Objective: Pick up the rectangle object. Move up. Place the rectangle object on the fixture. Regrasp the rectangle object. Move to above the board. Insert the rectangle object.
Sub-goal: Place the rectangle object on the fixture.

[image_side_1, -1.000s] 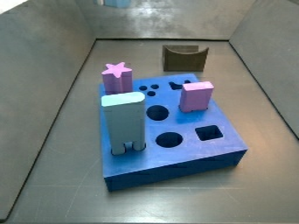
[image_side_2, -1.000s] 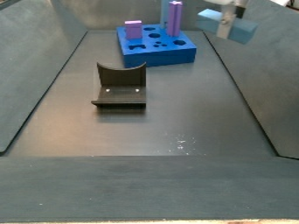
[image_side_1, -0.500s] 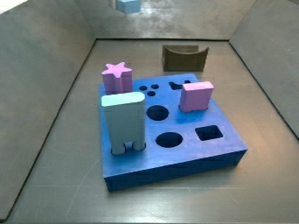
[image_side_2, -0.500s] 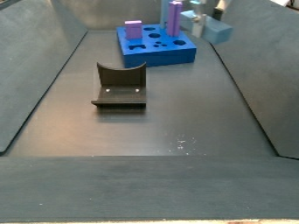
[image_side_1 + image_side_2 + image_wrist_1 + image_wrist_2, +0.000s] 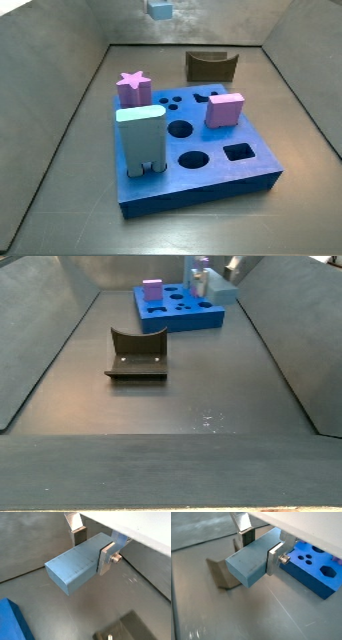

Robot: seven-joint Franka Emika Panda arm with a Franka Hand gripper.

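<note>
My gripper (image 5: 92, 548) is shut on the rectangle object (image 5: 73, 568), a slate grey-blue bar gripped across its width and sticking out past the silver fingers (image 5: 105, 558); both wrist views show this. It hangs in the air, high above the floor. In a side view the bar (image 5: 160, 10) is at the back, above and behind the fixture (image 5: 211, 66). In a side view the bar (image 5: 219, 288) is at the far right corner of the blue board (image 5: 178, 311). The board (image 5: 314, 567) and the fixture (image 5: 221, 574) lie below the gripper (image 5: 260, 549).
On the board (image 5: 214, 175) stand a pale blue block with legs (image 5: 140, 140), a pink star block (image 5: 132, 88) and a pink block (image 5: 225, 109). Several open holes show in its top. Sloping grey walls (image 5: 54, 120) enclose the floor on all sides.
The gripper has carried the bar sideways from near the wall towards the far end of the board. The grip on the bar is unchanged.
</note>
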